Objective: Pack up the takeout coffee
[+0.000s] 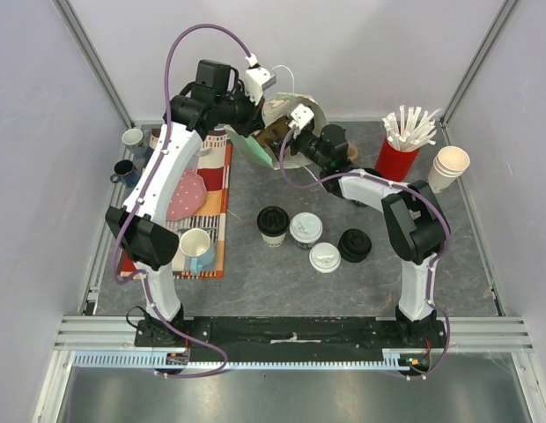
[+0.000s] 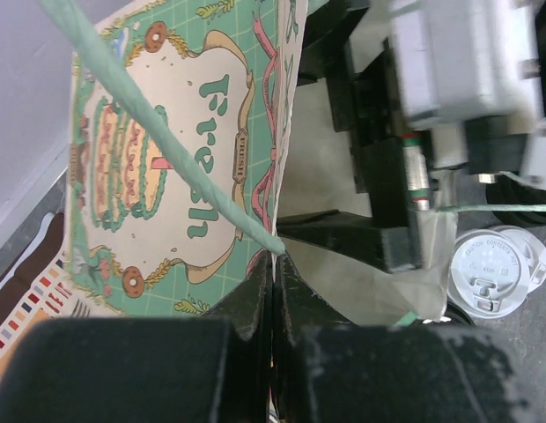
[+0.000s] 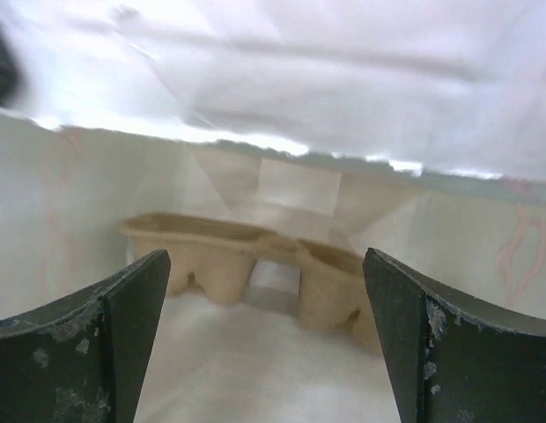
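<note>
Standing upright, black-lidded takeout coffee cup [image 1: 306, 229]

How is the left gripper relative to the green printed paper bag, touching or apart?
Touching. The left wrist view shows the left gripper with its fingers closed on the edge of the paper bag.

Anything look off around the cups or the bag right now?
The pale cup stands with a black lid on; a black lid lies loose, the two white lids between them. No spill shows. The carrier in the bag looks empty.
</note>
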### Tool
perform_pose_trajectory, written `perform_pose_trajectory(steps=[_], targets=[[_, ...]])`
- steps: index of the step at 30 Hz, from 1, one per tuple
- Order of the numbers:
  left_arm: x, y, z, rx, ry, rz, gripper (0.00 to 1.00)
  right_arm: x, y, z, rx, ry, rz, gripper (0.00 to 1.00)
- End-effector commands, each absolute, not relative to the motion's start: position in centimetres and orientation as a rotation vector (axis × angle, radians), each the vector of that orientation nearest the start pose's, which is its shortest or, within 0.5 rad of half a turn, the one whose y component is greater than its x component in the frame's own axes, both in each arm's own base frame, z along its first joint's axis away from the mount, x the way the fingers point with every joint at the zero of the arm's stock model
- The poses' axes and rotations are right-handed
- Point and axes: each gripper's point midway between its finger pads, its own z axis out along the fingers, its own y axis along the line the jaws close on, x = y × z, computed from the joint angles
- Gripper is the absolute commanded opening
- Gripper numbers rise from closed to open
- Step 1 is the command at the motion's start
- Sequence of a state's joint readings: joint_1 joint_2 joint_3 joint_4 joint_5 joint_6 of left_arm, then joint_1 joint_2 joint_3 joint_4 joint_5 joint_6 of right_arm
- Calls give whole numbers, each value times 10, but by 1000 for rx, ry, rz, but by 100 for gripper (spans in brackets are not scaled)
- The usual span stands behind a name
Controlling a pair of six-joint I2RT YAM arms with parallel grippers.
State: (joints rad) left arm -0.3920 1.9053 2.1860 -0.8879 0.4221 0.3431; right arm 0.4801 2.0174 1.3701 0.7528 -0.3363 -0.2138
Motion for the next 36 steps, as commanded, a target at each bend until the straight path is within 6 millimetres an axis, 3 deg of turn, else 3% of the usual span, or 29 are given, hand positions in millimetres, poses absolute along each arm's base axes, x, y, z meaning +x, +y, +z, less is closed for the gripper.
perform_pose_trajectory(steps=[1,7,12,15,19,22,27,30,31,33,34,36], targets=[[441,-253,330,965,1883,-531,2,489,325,272,-808,1227,520,98],[445,-247,316,977,1909,-483,2,473,331,275,-850,1242,601,89],[437,-251,321,1010,1884,-513,2,498,325,240,-784,1420,577,70],[436,-251,316,1024,1891,-502,2,500,324,228,-772,1430,579,53],[439,-246,310,1043,1892,-460,2,501,319,209,-769,1461,559,39],[444,-243,313,1052,1867,-414,2,493,322,213,-788,1435,596,37],[463,-237,322,1079,1787,-284,2,476,333,248,-782,1338,740,51],[475,-232,328,1094,1709,-193,2,469,327,268,-662,1333,888,57],[476,-230,316,1105,1719,-170,2,469,324,271,-628,1333,910,59],[479,-229,327,1108,1645,-118,2,467,316,276,-529,1336,957,63],[478,-226,315,1121,1658,-104,2,465,315,275,-509,1339,975,64],[479,-224,316,1114,1636,-75,2,461,313,275,-461,1342,1023,66]])
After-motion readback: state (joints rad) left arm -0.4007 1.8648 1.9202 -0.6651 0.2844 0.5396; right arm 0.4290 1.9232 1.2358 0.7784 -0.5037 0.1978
